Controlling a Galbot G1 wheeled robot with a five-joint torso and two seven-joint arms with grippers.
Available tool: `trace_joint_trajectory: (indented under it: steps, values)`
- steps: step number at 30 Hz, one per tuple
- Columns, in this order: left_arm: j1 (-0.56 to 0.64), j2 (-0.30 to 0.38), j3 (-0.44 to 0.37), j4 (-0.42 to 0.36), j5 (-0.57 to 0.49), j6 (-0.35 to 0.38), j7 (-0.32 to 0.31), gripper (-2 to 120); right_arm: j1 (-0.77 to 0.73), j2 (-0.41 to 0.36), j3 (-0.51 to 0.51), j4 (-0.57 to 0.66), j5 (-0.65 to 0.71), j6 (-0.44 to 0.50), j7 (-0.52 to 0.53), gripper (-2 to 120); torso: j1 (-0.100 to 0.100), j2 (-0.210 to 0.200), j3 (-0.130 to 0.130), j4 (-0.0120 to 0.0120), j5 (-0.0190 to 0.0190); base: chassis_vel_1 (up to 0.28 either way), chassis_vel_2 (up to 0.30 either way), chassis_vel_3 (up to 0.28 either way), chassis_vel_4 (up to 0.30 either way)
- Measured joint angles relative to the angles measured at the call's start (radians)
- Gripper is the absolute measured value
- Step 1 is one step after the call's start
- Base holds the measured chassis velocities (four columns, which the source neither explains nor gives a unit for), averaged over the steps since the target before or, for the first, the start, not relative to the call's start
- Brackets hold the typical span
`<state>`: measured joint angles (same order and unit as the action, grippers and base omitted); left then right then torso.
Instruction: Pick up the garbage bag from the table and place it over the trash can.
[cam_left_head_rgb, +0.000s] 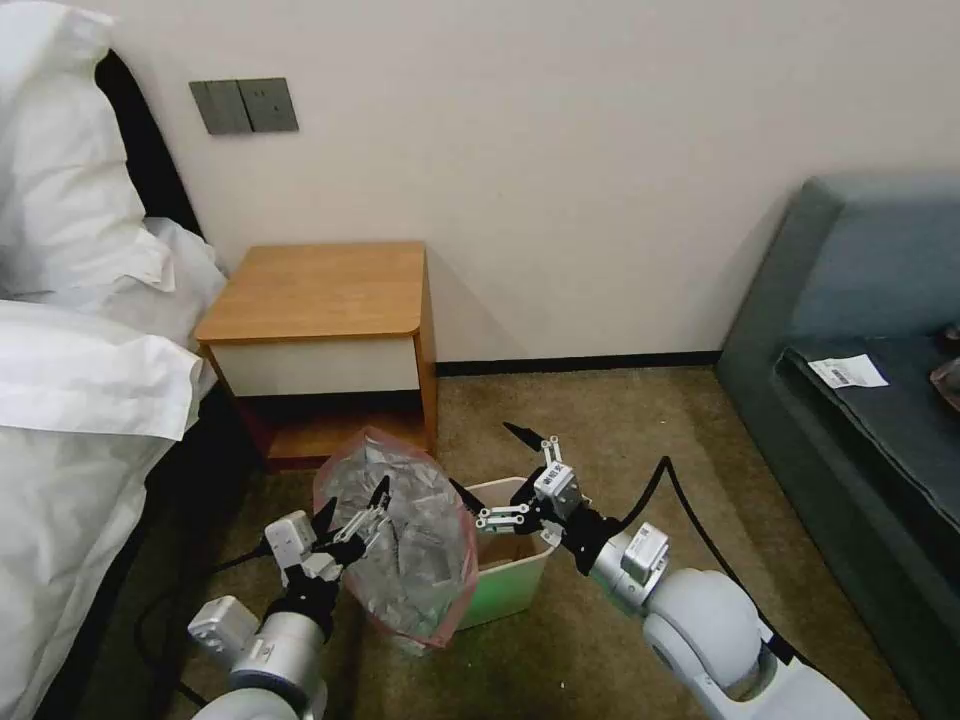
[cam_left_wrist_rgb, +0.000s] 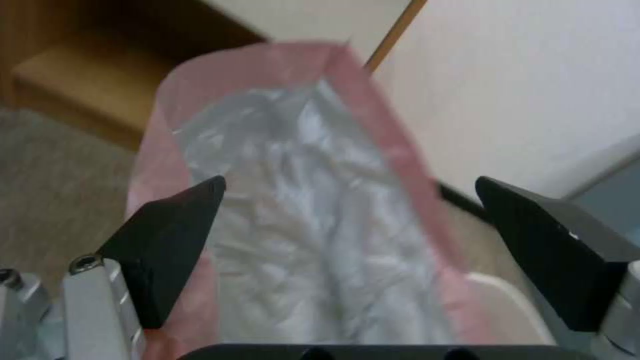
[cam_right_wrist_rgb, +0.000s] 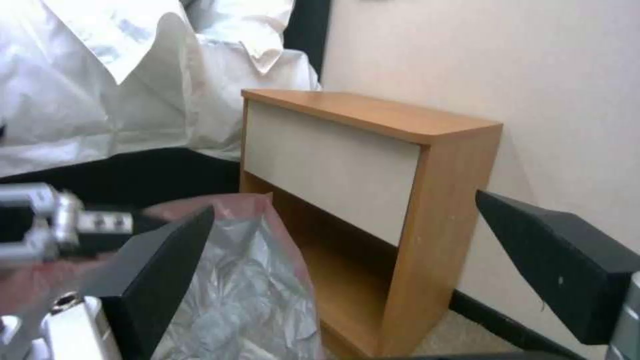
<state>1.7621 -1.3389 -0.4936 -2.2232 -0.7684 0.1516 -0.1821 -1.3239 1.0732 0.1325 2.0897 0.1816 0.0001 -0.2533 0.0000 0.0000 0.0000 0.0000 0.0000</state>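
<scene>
The left gripper (cam_left_head_rgb: 352, 512) has its fingers spread wide in front of the garbage bag (cam_left_head_rgb: 410, 540), just left of the trash can (cam_left_head_rgb: 510, 585) on the floor. The right gripper (cam_left_head_rgb: 497, 473) hangs above the bin, wide open and empty, before the table (cam_left_head_rgb: 320, 290).

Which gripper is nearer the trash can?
Right. The right gripper hovers open over the trash can; the left gripper, beside it, is at the garbage bag.
</scene>
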Motion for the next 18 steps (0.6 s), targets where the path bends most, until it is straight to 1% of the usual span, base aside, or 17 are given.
trace_joint_trajectory:
  steps: [3, 4, 8, 13, 18]
  values:
    - [-0.014, -0.002, 0.0, 0.05, 0.022, 0.012, -0.002, 95, -0.018, 0.003, 0.012, -0.001, -0.003, 0.017, -0.009, 100, 0.0, 0.0, 0.0, 0.0, 0.0, 0.0, 0.0, 0.0, 0.0]
    - [-0.014, -0.002, 0.0, 0.05, 0.022, 0.012, -0.002, 95, -0.018, 0.003, 0.012, -0.001, -0.003, 0.017, -0.009, 100, 0.0, 0.0, 0.0, 0.0, 0.0, 0.0, 0.0, 0.0, 0.0]
    - [-0.031, -0.009, 0.009, 0.101, 0.06, 0.012, -0.006, 95, -0.034, 0.011, 0.019, -0.009, -0.008, 0.034, -0.017, 100, 0.0, 0.0, 0.0, 0.0, 0.0, 0.0, 0.0, 0.0, 0.0]
    - [-0.042, -0.019, 0.011, 0.117, 0.064, 0.008, -0.017, 95, -0.045, 0.015, 0.022, -0.014, -0.014, 0.048, -0.025, 100, 0.0, 0.0, 0.0, 0.0, 0.0, 0.0, 0.0, 0.0, 0.0]
    - [-0.046, -0.024, 0.012, 0.115, 0.064, 0.025, -0.02, 94, -0.056, 0.026, 0.034, -0.02, -0.019, 0.062, -0.026, 100, 0.0, 0.0, 0.0, 0.0001, 0.0, 0.0, 0.0, 0.0, 0.0]
